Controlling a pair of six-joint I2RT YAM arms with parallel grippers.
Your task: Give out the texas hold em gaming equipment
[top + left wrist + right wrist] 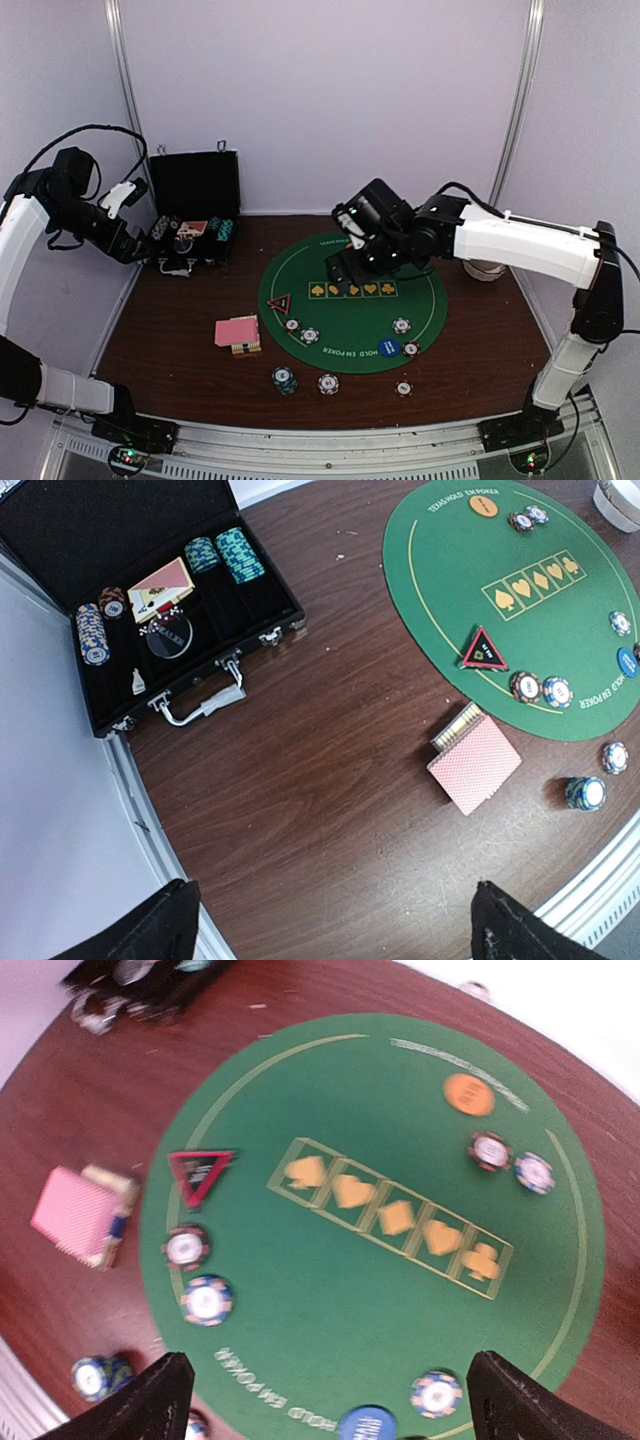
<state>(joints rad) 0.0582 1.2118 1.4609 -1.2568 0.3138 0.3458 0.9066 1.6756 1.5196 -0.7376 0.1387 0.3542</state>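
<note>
The left gripper (330, 920) and right gripper (330, 1400) are held wide, empty; the chips (207, 1300) could be scattered by a low sweep

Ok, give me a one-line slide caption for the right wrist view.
Open right gripper above the green mat: triangle marker, chips, orange disc and blue disc on it, pink cards beside.

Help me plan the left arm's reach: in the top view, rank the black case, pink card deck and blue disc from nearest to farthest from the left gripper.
From the left gripper:
1. Black case, just beside it, back left.
2. Pink card deck, just left of the mat.
3. Blue disc, on the mat's near edge.
</note>
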